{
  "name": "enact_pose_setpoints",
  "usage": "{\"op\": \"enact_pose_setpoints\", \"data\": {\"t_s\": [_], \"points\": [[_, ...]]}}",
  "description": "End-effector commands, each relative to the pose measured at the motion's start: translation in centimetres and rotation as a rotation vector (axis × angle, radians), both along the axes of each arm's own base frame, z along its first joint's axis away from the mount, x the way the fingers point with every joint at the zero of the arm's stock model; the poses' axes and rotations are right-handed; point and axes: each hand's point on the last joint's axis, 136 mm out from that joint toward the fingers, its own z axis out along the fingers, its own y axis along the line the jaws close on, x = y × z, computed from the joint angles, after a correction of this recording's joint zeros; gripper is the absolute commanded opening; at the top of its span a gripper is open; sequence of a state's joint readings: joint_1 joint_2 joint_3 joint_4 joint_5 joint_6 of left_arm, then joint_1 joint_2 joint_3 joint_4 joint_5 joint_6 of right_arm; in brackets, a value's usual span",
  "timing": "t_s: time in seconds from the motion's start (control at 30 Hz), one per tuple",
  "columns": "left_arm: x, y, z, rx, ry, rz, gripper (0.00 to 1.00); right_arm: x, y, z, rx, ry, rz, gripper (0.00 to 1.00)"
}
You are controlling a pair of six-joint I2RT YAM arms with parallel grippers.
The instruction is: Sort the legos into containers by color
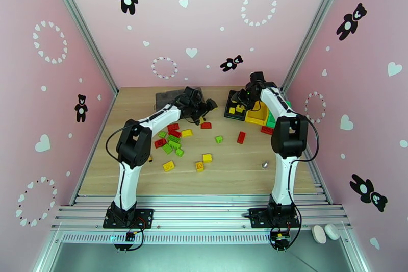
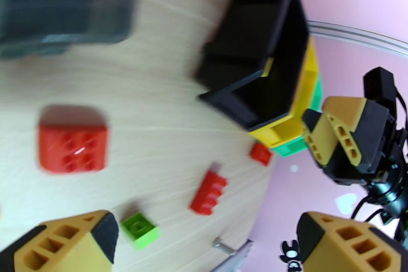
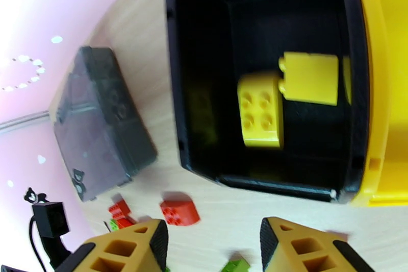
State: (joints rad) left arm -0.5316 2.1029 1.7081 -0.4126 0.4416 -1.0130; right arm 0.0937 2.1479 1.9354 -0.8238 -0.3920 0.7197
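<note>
Red, yellow and lime green legos lie scattered over the middle of the wooden table (image 1: 239, 176), among them a red brick (image 1: 206, 125) and a green and red cluster (image 1: 171, 139). The black container (image 1: 235, 106), yellow container (image 1: 257, 114) and green container (image 1: 274, 121) stand in a row at the back right. My right gripper (image 3: 214, 247) hovers open over the black container (image 3: 204, 89), where two yellow bricks (image 3: 260, 110) lie. My left gripper (image 2: 206, 235) is wide open above a red brick (image 2: 73, 144) and holds nothing.
A dark grey organizer box (image 1: 168, 98) sits at the back, left of the left gripper (image 1: 208, 106). A small metal object (image 1: 264, 164) lies near the right arm. More bricks rest close to the containers: a long red one (image 2: 209, 192) and a green one (image 2: 139, 227).
</note>
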Motion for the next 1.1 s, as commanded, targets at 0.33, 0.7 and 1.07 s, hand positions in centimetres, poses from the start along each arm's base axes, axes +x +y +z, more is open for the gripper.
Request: {"op": "enact_pose_setpoints", "data": {"t_s": [0.33, 0.7, 1.07], "points": [[-6.9, 9.9, -1.0, 0.295, 0.041, 0.175, 0.98, -13.5, 7.8, -1.2, -0.166, 0.087, 0.365, 0.56], [-13.9, 15.7, -2.9, 0.364, 0.104, 0.314, 0.99, -22.7, 14.6, -4.9, -0.23, 0.192, 0.566, 0.63], [-18.2, 16.7, -3.9, 0.374, 0.112, 0.338, 0.98, -24.6, 16.3, -8.7, -0.327, 0.266, 0.586, 0.68]]}}
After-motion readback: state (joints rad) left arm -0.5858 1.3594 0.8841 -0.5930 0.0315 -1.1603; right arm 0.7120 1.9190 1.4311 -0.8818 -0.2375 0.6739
